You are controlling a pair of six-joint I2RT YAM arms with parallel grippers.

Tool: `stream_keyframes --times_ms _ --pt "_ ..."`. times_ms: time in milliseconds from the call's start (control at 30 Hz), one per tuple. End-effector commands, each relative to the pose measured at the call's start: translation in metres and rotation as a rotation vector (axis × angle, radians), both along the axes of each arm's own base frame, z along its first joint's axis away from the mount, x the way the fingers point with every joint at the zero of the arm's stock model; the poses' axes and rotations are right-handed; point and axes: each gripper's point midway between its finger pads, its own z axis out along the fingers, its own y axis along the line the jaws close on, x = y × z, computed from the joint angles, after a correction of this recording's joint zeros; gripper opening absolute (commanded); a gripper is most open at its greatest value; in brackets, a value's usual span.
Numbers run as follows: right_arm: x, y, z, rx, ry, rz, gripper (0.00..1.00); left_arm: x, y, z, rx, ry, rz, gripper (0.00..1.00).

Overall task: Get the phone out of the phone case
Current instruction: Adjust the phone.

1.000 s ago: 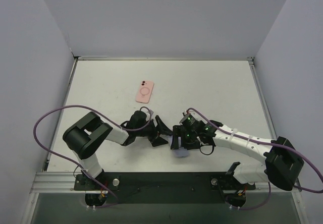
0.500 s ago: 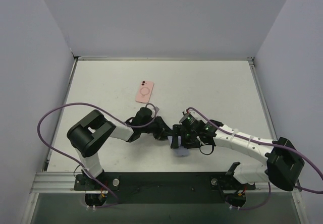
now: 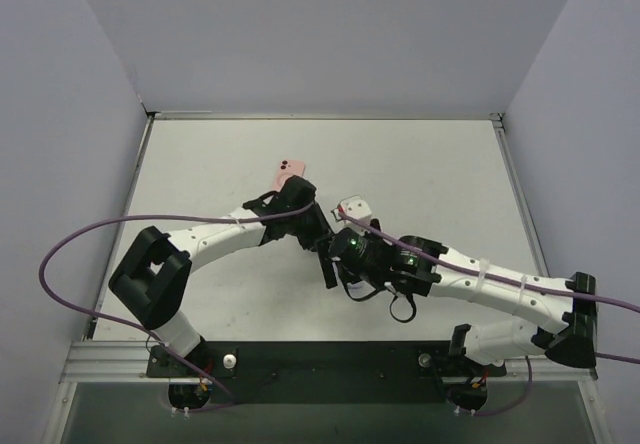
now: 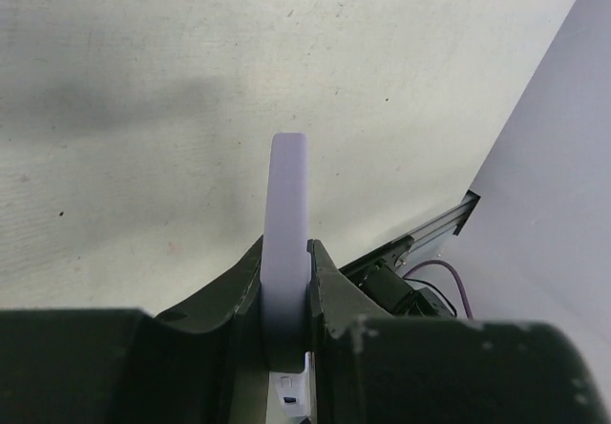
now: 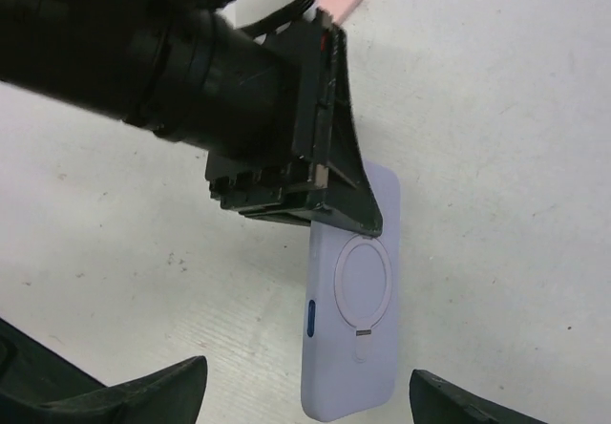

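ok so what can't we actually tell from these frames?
Right wrist: lavender case shows only its back, top end under the left gripper; phone inside or not, unclear.
Left wrist: case edge-on only.
Top view: case lost among both arms; pink phone half covered by left arm.

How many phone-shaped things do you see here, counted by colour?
Pink item: 1
Lavender item: 1
Total: 2
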Motion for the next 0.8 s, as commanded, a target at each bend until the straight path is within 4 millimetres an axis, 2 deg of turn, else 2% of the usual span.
stream_keyframes --times_ms 0,100,267,367,400,500,667,700,767 --pt "0.007 -0.013 -0.012 -0.299 -0.133 0.032 0.77 -0.006 0.020 0.022 0.148 0.054 0.008 0.00" --pt "0.006 -0.007 -0.017 -0.381 -0.191 0.047 0.70 -0.006 0.025 0.031 0.188 0.071 0.019 0.00" --pt "0.012 -0.010 -0.025 -0.444 -0.243 -0.009 0.63 -0.004 0.021 0.042 0.170 0.071 0.025 0.00" --pt "0.016 -0.010 -0.027 -0.460 -0.263 -0.033 0.50 -0.004 0.022 0.045 0.178 0.079 0.030 0.00" --pt "0.016 -0.009 -0.029 -0.464 -0.262 -0.034 0.41 -0.005 0.022 0.047 0.178 0.079 0.029 0.00" --pt "0.015 -0.007 -0.033 -0.473 -0.255 -0.033 0.31 -0.005 0.024 0.048 0.177 0.086 0.041 0.00" --pt "0.013 -0.008 -0.044 -0.498 -0.237 -0.029 0.28 -0.006 0.024 0.053 0.160 0.083 0.056 0.00" --pt "0.013 -0.009 -0.044 -0.498 -0.240 -0.035 0.04 -0.006 0.024 0.056 0.154 0.078 0.056 0.00" --pt "0.014 -0.011 -0.045 -0.499 -0.244 -0.044 0.00 -0.004 0.024 0.058 0.146 0.060 0.050 0.00"
